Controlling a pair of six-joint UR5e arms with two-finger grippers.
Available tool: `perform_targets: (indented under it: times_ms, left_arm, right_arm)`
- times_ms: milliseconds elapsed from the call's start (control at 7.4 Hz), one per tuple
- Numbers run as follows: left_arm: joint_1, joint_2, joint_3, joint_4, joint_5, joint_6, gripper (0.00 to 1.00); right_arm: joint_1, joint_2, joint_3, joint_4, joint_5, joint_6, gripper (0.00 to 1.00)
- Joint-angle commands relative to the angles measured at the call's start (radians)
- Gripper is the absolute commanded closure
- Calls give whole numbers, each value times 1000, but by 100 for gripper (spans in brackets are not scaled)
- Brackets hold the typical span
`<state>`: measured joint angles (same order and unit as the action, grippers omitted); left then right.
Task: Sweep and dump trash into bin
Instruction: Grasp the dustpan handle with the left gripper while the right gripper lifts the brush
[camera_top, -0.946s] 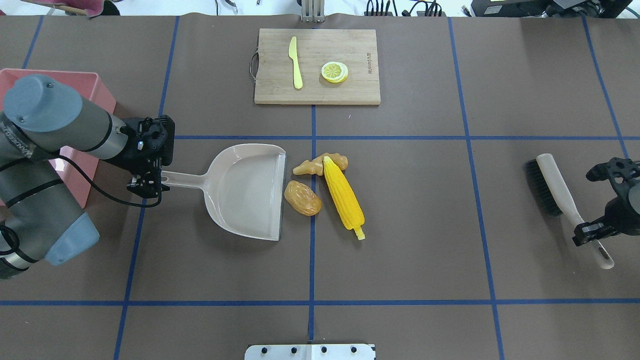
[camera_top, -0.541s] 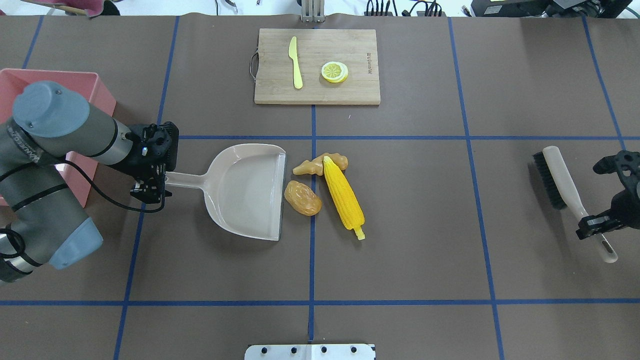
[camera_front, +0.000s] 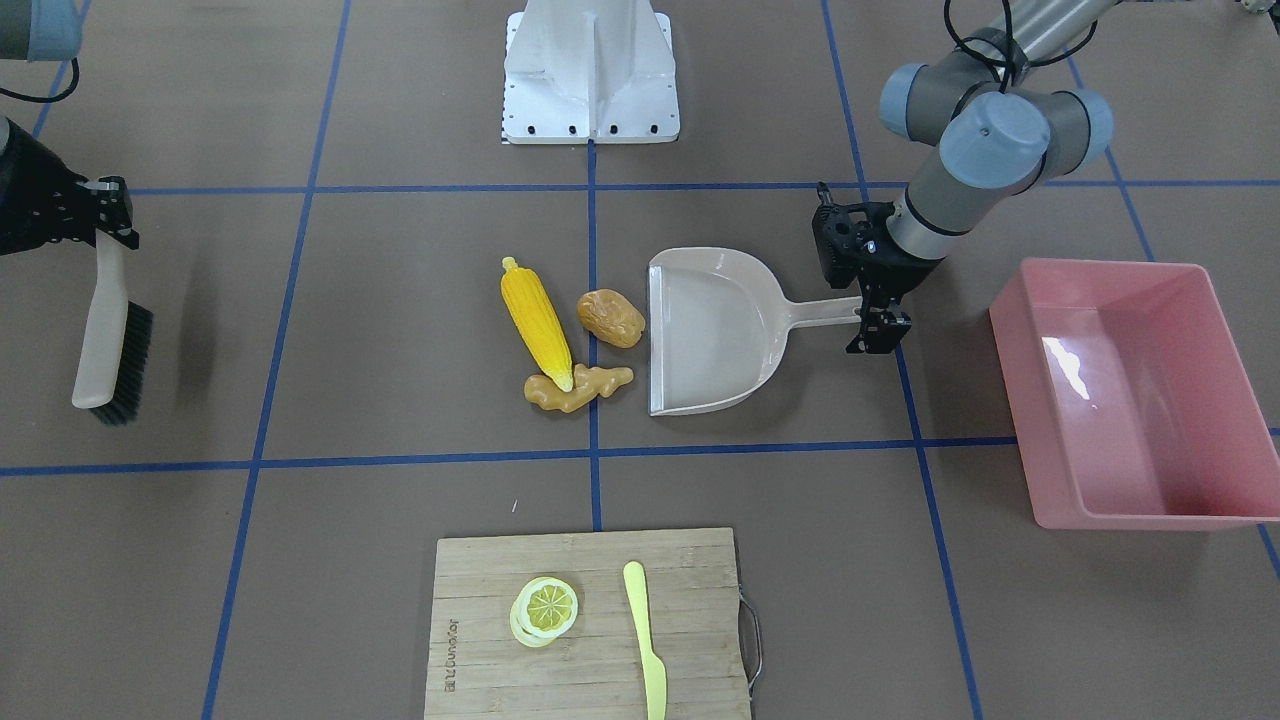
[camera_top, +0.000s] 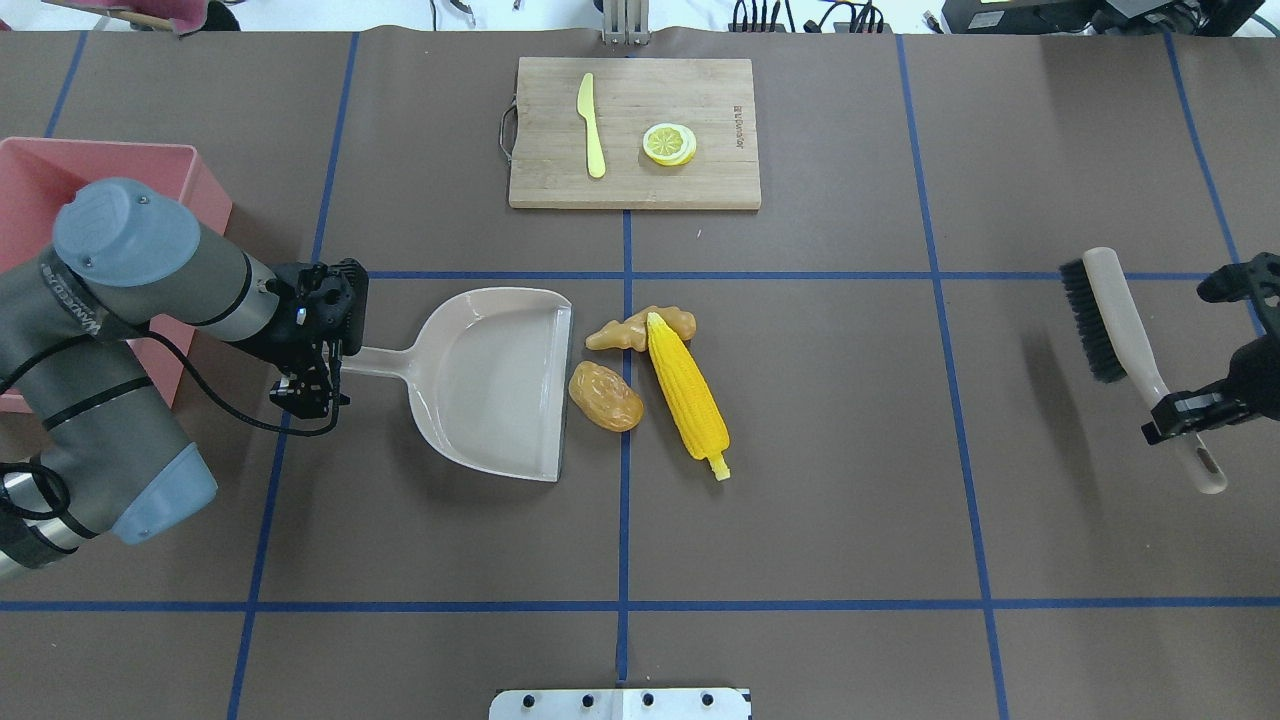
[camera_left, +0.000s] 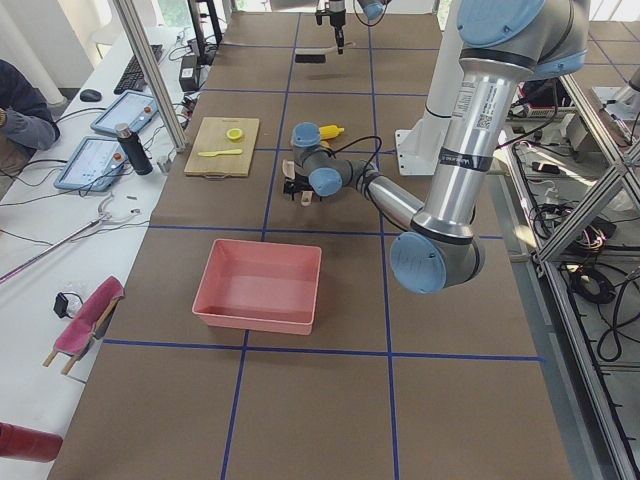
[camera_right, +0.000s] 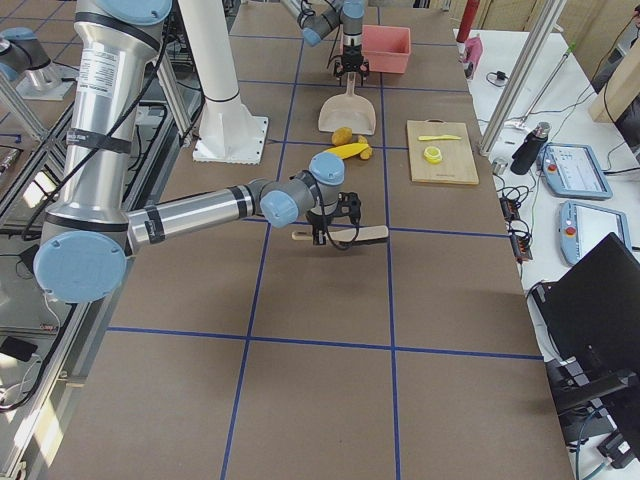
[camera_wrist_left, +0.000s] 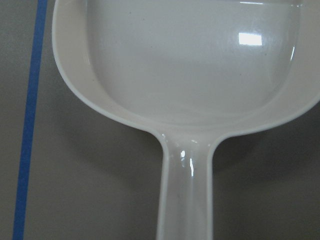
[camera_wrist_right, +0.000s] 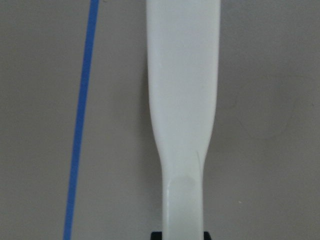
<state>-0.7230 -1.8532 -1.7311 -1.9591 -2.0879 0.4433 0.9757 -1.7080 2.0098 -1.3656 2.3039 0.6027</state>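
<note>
The corn cob (camera_top: 685, 395), the brown potato chunk (camera_top: 605, 396) and the ginger root (camera_top: 640, 327) lie together just right of the beige dustpan's (camera_top: 495, 380) open mouth. My left gripper (camera_top: 310, 385) is at the end of the dustpan's handle, its jaws open on either side of it; the left wrist view shows only the handle and pan (camera_wrist_left: 190, 60). The pink bin (camera_top: 190, 170) stands behind my left arm. My right gripper (camera_top: 1185, 415) is shut on the handle of a black-bristled brush (camera_top: 1100, 320) at the far right, away from the trash.
A wooden cutting board (camera_top: 700, 170) at the far middle carries a pale yellow knife (camera_top: 592, 125) and a lemon slice (camera_top: 669, 143). Blue tape lines grid the brown table. The robot's base plate (camera_top: 620, 703) is at the near edge.
My left gripper has shifted right, further onto the dustpan handle; the dustpan has not moved. My right gripper has carried the brush farther from the robot.
</note>
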Motion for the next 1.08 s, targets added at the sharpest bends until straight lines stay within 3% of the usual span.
perform_targets:
  times_ms: [0, 405, 946]
  left_arm:
    - [-1, -3, 8, -3, -26, 2, 3]
    - [-1, 0, 7, -4, -29, 2, 3]
    - [-1, -3, 8, -6, -69, 0, 3]
  right_arm:
    - [-43, 216, 14, -229, -20, 9, 100]
    - [-155, 390, 4, -367, -116, 93, 100]
    - [-320, 520, -35, -400, -161, 461, 100]
